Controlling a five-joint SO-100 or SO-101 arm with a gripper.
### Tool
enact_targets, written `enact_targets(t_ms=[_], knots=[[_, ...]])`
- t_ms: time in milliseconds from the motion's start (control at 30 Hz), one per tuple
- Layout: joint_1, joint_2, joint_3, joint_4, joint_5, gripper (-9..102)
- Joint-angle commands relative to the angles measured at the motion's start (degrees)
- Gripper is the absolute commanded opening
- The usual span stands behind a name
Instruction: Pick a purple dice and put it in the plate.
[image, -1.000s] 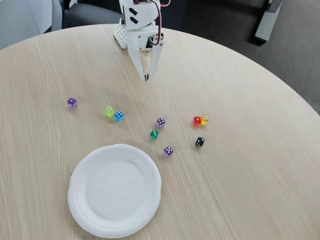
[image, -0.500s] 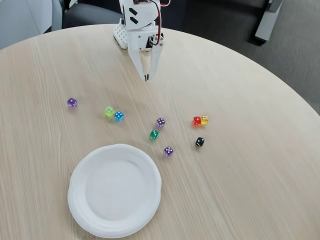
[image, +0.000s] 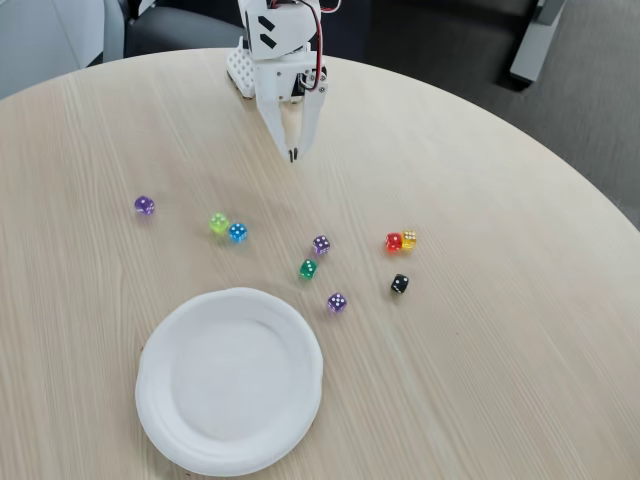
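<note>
In the fixed view, two translucent light-purple dice with white pips lie on the round wooden table: one purple dice (image: 321, 244) near the middle and its twin (image: 337, 302) a little nearer the camera. The white paper plate (image: 230, 382) sits empty at the front left, close to the nearer one. My white gripper (image: 292, 155) hangs at the back of the table, pointing down, well behind both dice. Its fingertips meet and hold nothing.
Other dice are scattered around: a darker purple die (image: 144, 205) at the left, a lime one (image: 218, 222) beside a blue one (image: 238, 232), a green one (image: 308, 268), a red (image: 394, 241) and yellow pair (image: 408, 238), and a black one (image: 399, 284).
</note>
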Motion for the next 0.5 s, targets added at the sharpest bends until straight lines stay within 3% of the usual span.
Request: enact_targets(t_ms=[0, 267, 467], knots=[[0.2, -4.3, -3.3, -2.6, 2.2, 0], [0.2, -26.8, -14.8, -16.4, 7.8, 0], [0.2, -38.8, -23.8, -17.9, 11.2, 0]])
